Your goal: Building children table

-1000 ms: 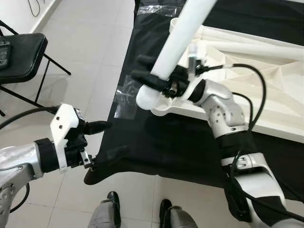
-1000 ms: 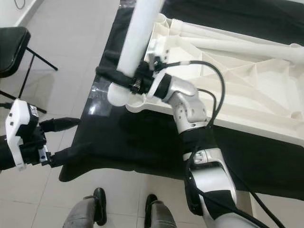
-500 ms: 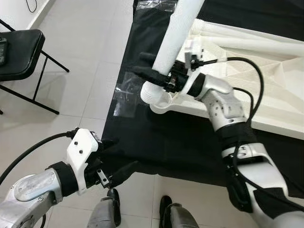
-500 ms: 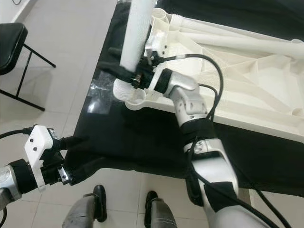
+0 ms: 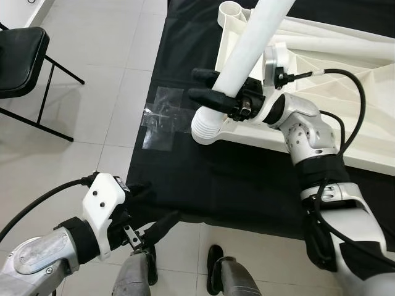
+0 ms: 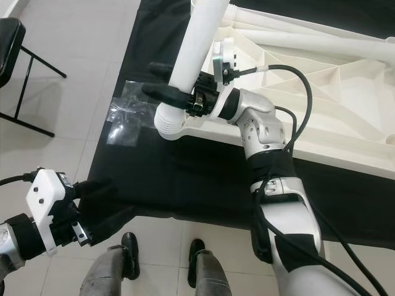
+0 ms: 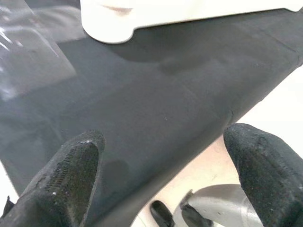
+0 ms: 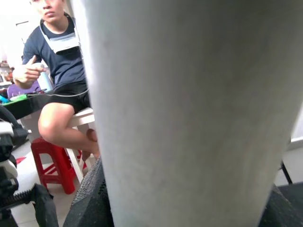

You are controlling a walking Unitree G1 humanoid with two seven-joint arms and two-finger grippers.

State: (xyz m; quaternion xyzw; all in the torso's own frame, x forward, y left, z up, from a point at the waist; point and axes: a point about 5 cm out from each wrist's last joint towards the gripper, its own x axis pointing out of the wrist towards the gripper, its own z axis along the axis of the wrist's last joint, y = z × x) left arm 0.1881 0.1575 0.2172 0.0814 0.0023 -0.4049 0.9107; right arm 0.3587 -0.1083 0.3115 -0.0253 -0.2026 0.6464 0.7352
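Right gripper (image 5: 213, 94) clamps long white plastic tube leg (image 5: 247, 55), threaded end at corner socket of upturned white plastic tabletop (image 5: 345, 80), likely for screwing in. Left gripper (image 5: 148, 213) spread, empty, near black cloth (image 5: 234, 185).

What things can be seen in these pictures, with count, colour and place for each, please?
Round plastic table leg: one, white, tilted, ribbed end at the tabletop's corner socket.
Upturned ribbed plastic tabletop: one, white, on the cloth.
Flat cloth: one, black, spread over a table.
Clear plastic sheet: one, transparent, at the cloth's left edge.
Folding chair: one, black, far left.
Plastic stool: one, red, beside a seated person in the right wrist view.
Robot feet: two, black, at the cloth's near edge.
Left hand: open, low over the cloth's near corner.
Right hand: shut on the leg.
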